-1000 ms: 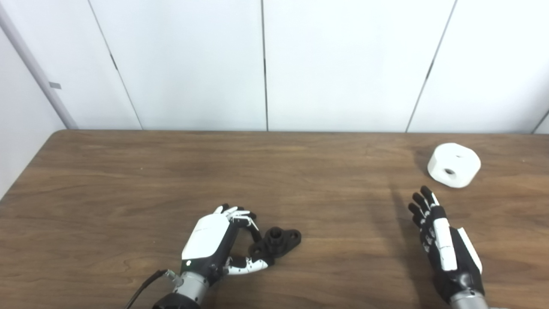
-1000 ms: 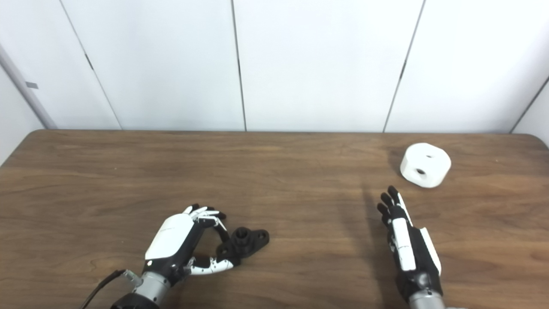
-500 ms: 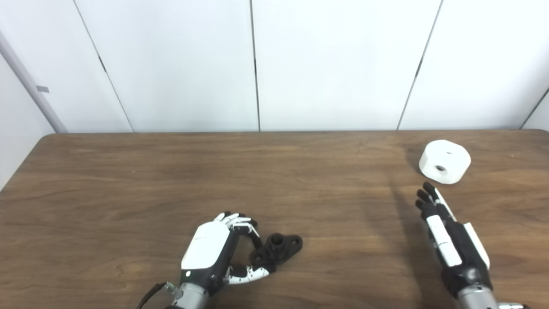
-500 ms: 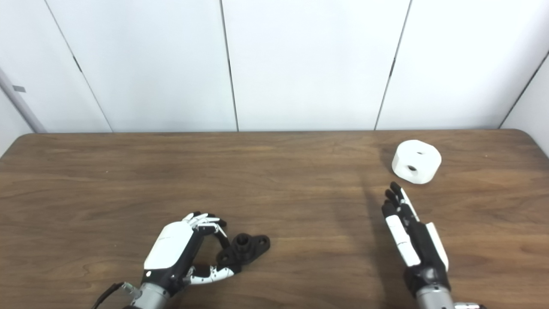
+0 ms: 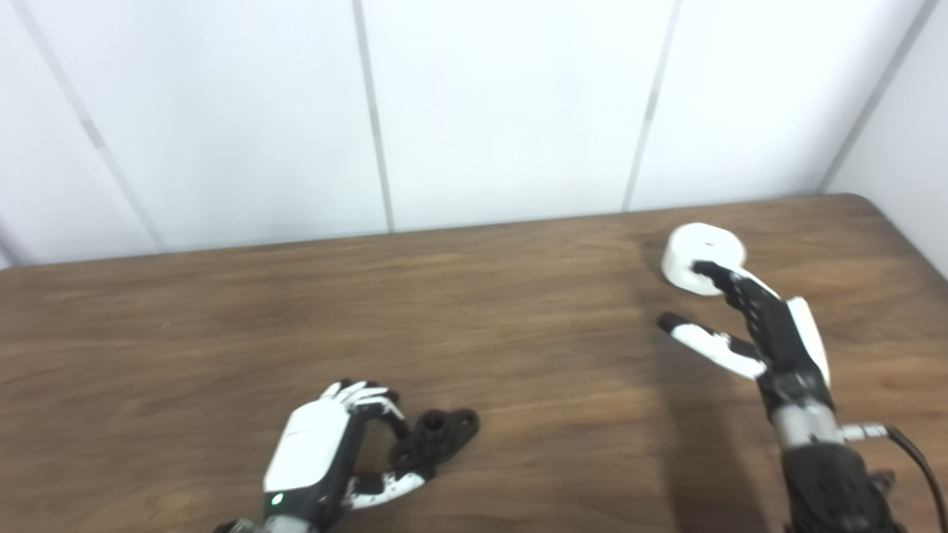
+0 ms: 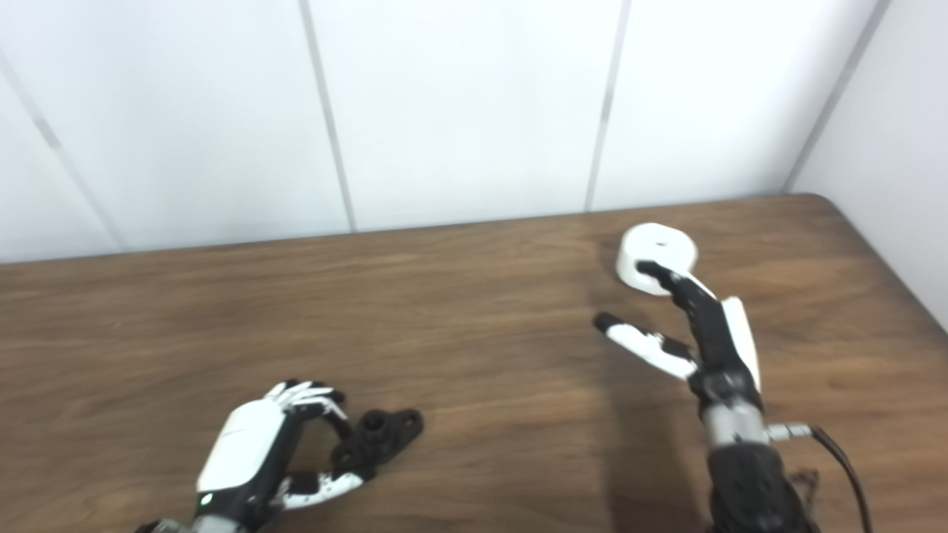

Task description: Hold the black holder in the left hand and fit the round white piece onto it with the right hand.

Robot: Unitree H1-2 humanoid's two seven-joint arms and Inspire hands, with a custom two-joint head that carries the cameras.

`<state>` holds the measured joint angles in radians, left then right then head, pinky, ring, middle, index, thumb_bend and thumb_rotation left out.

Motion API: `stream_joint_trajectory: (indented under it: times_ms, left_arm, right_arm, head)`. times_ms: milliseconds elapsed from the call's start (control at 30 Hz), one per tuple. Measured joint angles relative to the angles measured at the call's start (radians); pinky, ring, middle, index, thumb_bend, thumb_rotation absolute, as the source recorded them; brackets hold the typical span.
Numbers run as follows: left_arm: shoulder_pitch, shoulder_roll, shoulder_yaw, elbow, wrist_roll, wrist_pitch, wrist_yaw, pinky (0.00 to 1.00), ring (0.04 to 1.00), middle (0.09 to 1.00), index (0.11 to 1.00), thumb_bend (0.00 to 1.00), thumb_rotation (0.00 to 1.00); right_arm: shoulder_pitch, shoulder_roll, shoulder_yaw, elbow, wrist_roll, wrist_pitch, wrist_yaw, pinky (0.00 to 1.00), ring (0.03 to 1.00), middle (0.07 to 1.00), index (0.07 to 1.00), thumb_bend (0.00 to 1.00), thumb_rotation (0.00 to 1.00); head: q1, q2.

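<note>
The holder [image 5: 438,436] lies on the table [image 5: 222,333], the left hand [image 5: 326,459] curled loosely around its near end. Far right of it, the right hand [image 5: 748,326], fingers spread, reaches the white piece [image 5: 703,255].

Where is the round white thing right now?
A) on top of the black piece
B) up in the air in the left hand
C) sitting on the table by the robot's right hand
C: the round white piece rests on the wooden table, with the open right hand reaching its near side, fingertips in front of it.
</note>
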<state>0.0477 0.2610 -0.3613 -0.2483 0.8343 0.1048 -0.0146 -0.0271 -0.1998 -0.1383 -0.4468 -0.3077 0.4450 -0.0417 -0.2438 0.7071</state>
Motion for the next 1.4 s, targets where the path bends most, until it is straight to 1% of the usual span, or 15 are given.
stream_joint_trajectory:
  times_ms: [67, 133, 200, 300, 400, 500, 600, 700, 800, 933, 1100, 1233, 1333, 1400]
  left_arm:
    - [0.001, 0.005, 0.004, 0.0, 0.0, -0.007, -0.004, 0.92, 0.845, 0.755, 0.486, 0.52, 0.04]
    - [0.002, 0.005, 0.008, -0.001, -0.001, -0.009, -0.011, 0.92, 0.844, 0.754, 0.486, 0.52, 0.04]
    - [0.003, 0.005, 0.016, -0.001, -0.002, -0.014, -0.018, 0.92, 0.843, 0.751, 0.486, 0.52, 0.04]
    - [0.004, 0.005, 0.022, -0.002, -0.002, -0.019, -0.025, 0.91, 0.84, 0.75, 0.486, 0.52, 0.04]
    - [0.004, 0.005, 0.026, -0.002, -0.002, -0.028, -0.029, 0.9, 0.836, 0.747, 0.486, 0.52, 0.04]
    - [0.005, 0.005, 0.032, -0.002, -0.002, -0.037, -0.034, 0.9, 0.834, 0.745, 0.486, 0.52, 0.04]
    - [0.006, 0.005, 0.038, -0.002, -0.002, -0.04, -0.038, 0.9, 0.834, 0.744, 0.486, 0.52, 0.04]
    - [0.008, 0.005, 0.043, -0.002, -0.002, -0.042, -0.04, 0.89, 0.831, 0.741, 0.486, 0.52, 0.04]
    - [0.008, 0.005, 0.047, -0.002, -0.003, -0.044, -0.042, 0.89, 0.829, 0.742, 0.486, 0.52, 0.04]
    - [0.008, 0.005, 0.049, -0.004, -0.003, -0.043, -0.049, 0.89, 0.83, 0.744, 0.486, 0.52, 0.04]
    - [0.012, 0.002, 0.057, -0.008, -0.007, -0.044, -0.058, 0.89, 0.829, 0.74, 0.486, 0.52, 0.04]
    - [0.014, 0.002, 0.061, -0.009, -0.01, -0.044, -0.06, 0.9, 0.83, 0.742, 0.486, 0.52, 0.04]
    - [0.014, 0.002, 0.062, -0.01, -0.009, -0.043, -0.062, 0.89, 0.829, 0.742, 0.486, 0.52, 0.04]
    - [0.014, 0.002, 0.062, -0.012, -0.008, -0.043, -0.063, 0.89, 0.828, 0.741, 0.486, 0.52, 0.04]
  right_arm:
    - [-0.022, -0.026, 0.003, 0.0, -0.041, 0.016, 0.002, 0.81, 0.845, 0.827, 0.741, 0.81, 0.33]
    - [-0.043, -0.047, 0.004, 0.0, -0.092, 0.021, 0.011, 0.75, 0.824, 0.821, 0.74, 0.83, 0.34]
    - [-0.068, -0.058, 0.0, 0.0, -0.14, 0.024, 0.034, 0.79, 0.845, 0.833, 0.739, 0.84, 0.32]
    - [-0.105, -0.067, -0.004, 0.011, -0.179, 0.025, 0.054, 0.85, 0.872, 0.852, 0.751, 0.84, 0.29]
    - [-0.146, -0.088, -0.004, 0.05, -0.206, 0.025, 0.077, 0.86, 0.884, 0.868, 0.761, 0.85, 0.27]
    - [-0.178, -0.122, 0.002, 0.092, -0.231, 0.025, 0.088, 0.87, 0.894, 0.877, 0.759, 0.87, 0.26]
    - [-0.208, -0.17, 0.03, 0.143, -0.256, 0.023, 0.093, 0.9, 0.913, 0.886, 0.754, 0.88, 0.25]
    - [-0.235, -0.195, 0.047, 0.2, -0.273, 0.024, 0.105, 0.95, 0.931, 0.905, 0.759, 0.89, 0.25]
    - [-0.258, -0.217, 0.072, 0.246, -0.292, 0.025, 0.136, 1.0, 0.963, 0.94, 0.774, 0.89, 0.25]
    - [-0.304, -0.248, 0.088, 0.323, -0.316, 0.025, 0.183, 1.0, 0.995, 0.976, 0.793, 0.89, 0.27]
    - [-0.345, -0.293, 0.106, 0.412, -0.348, 0.025, 0.232, 1.0, 1.0, 0.999, 0.792, 0.94, 0.27]
    - [-0.367, -0.304, 0.112, 0.473, -0.36, 0.025, 0.244, 1.0, 1.0, 1.0, 0.799, 0.96, 0.27]
    - [-0.374, -0.308, 0.122, 0.498, -0.371, 0.025, 0.25, 1.0, 1.0, 1.0, 0.804, 0.98, 0.25]
    - [-0.382, -0.308, 0.129, 0.519, -0.378, 0.025, 0.255, 1.0, 1.0, 1.0, 0.809, 0.98, 0.27]
  head:
    - [-0.011, -0.002]
    - [-0.015, 0.0]
    - [-0.023, 0.0]
    - [-0.042, -0.003]
    - [-0.052, -0.003]
    - [-0.055, -0.003]
    - [-0.066, -0.003]
    - [-0.069, -0.005]
    - [-0.069, -0.005]
    - [-0.072, -0.005]
    - [-0.075, -0.003]
    - [-0.077, -0.002]
    - [-0.077, -0.005]
    - [-0.078, -0.006]
